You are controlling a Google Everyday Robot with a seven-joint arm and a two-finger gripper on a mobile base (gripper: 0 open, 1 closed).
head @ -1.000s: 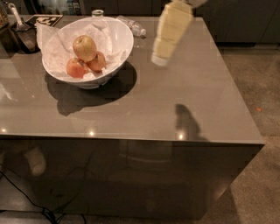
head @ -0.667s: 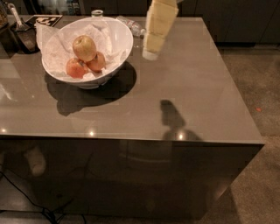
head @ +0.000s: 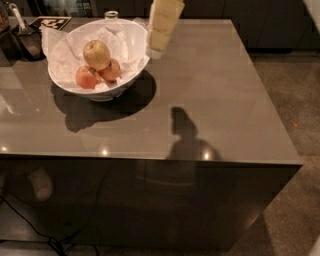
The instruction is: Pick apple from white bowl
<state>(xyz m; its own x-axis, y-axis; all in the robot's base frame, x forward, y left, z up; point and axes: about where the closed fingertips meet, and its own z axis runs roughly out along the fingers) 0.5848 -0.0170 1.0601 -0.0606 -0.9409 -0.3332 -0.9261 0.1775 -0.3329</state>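
Note:
The white bowl (head: pixel 131 37) stands at the back left of the grey table, lined with crumpled white paper. The apple (head: pixel 96 54), pale yellow-green and the largest, lies on top in the bowl. Two smaller red apples (head: pixel 86 77) (head: pixel 111 71) lie just in front of it. My gripper (head: pixel 159 46), a pale cream shape coming down from the top edge, hangs just beside the bowl's right rim, above the table. It is to the right of the apple and apart from it, with nothing seen in it.
A dark tray with a utensil (head: pixel 25 37) and a black-and-white tag (head: pixel 50 22) sit at the back left. A glass jar (head: pixel 111 15) stands behind the bowl. The table's (head: pixel 210 90) right edge drops to the floor. Cables (head: pixel 30 225) lie at lower left.
My gripper has moved left across the table's back and now hangs next to the bowl's right rim. The bowl and apples have not moved on the table.

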